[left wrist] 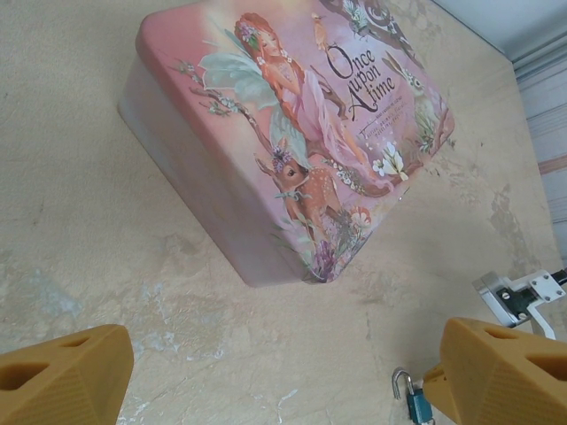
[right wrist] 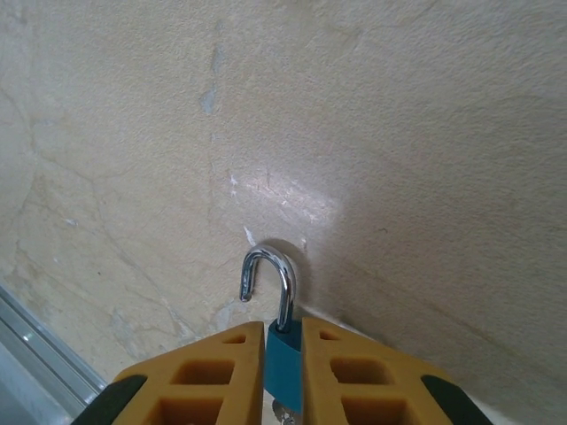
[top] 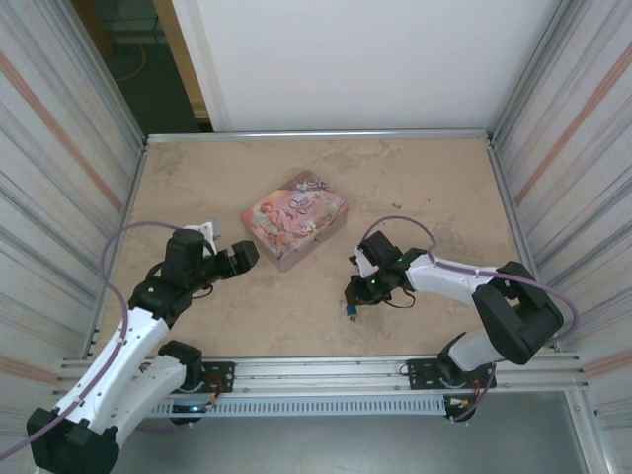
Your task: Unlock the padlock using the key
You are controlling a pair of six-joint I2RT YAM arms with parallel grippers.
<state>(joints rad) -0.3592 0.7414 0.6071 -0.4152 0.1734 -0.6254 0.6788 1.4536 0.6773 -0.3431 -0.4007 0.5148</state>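
The padlock [right wrist: 285,354] is tiny, with a blue body and a silvery shackle that has swung free at one end. My right gripper [right wrist: 283,332] is shut on the blue body, shackle pointing away from the fingers, low over the table. From above, the padlock [top: 352,310] hangs at the tip of the right gripper [top: 357,296], near the front middle. The key is hidden; a silvery bit under the body is too small to name. My left gripper [top: 242,259] stands open beside the pink tin, empty. Its camera catches the padlock [left wrist: 416,403] at the lower right.
A pink illustrated tin [top: 294,219] lies near the table's centre, just right of the left gripper; its lid [left wrist: 292,115] reads "Once upon a time". Metal-framed panels stand at the sides and back of the table, with a rail [top: 326,370] along the front edge.
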